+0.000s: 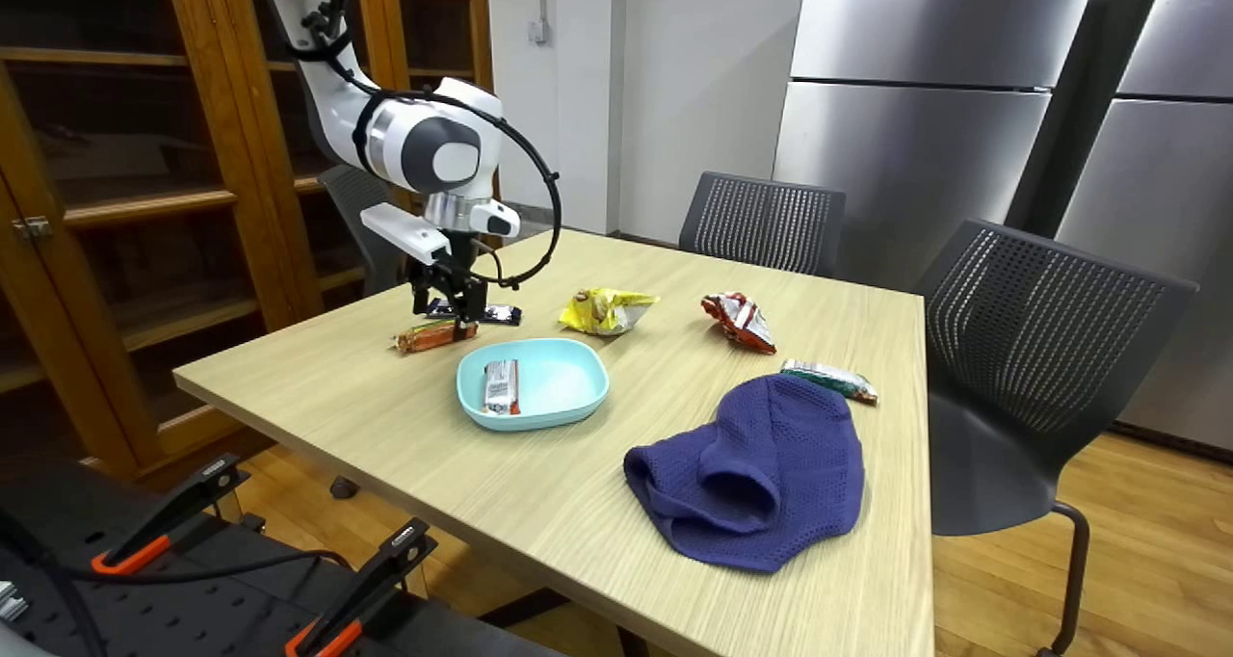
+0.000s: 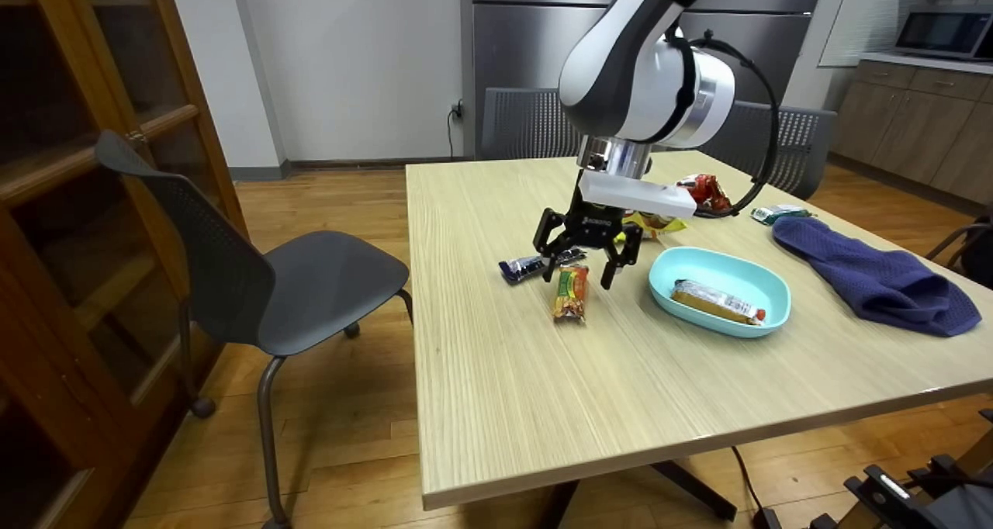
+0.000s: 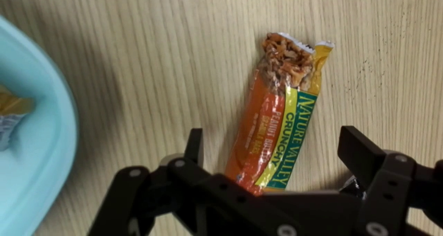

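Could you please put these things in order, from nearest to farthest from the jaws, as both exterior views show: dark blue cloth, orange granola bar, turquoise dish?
1. Orange granola bar: lower centre of the wrist view, between the open jaws.
2. Turquoise dish: beside it, at the left edge of the wrist view.
3. Dark blue cloth: toward the right in both exterior views.

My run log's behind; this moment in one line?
fingers: open, empty; granola bar: between them in wrist view; blue tray: wrapped bar inside
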